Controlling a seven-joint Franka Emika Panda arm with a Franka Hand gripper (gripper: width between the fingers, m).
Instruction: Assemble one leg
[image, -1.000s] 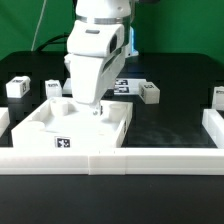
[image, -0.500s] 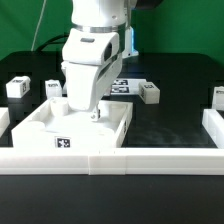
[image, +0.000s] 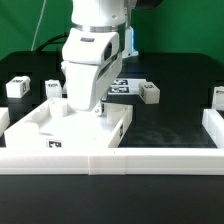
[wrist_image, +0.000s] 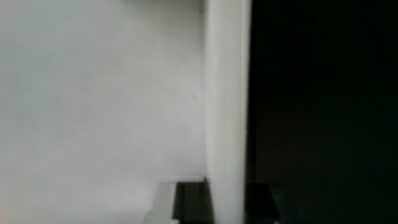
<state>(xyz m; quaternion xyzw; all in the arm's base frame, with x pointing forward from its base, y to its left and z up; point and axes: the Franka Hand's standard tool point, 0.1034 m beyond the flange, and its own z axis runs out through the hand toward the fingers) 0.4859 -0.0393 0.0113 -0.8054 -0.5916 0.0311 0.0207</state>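
The big white tray-like part (image: 40, 128) lies against the front white fence. My gripper (image: 96, 112) is down on its back wall, away from the front fence. In the wrist view the gripper (wrist_image: 228, 196) has one dark finger (wrist_image: 189, 203) on each side of the tray's white rim (wrist_image: 226, 90), shut on it. Small white legs with tags lie apart on the black table: one at far left (image: 17, 87), one behind the tray (image: 53, 90), one right of the arm (image: 150, 93), one at the right edge (image: 218, 96). None is held.
A white fence (image: 120, 160) runs along the front, with side pieces at the exterior view's left (image: 3, 120) and right (image: 212, 125). The marker board (image: 122, 85) lies behind the arm. A green backdrop stands at the back.
The tray-like part has slid toward the front fence and a little to the exterior view's left, with my gripper on its wall. The legs have not moved.
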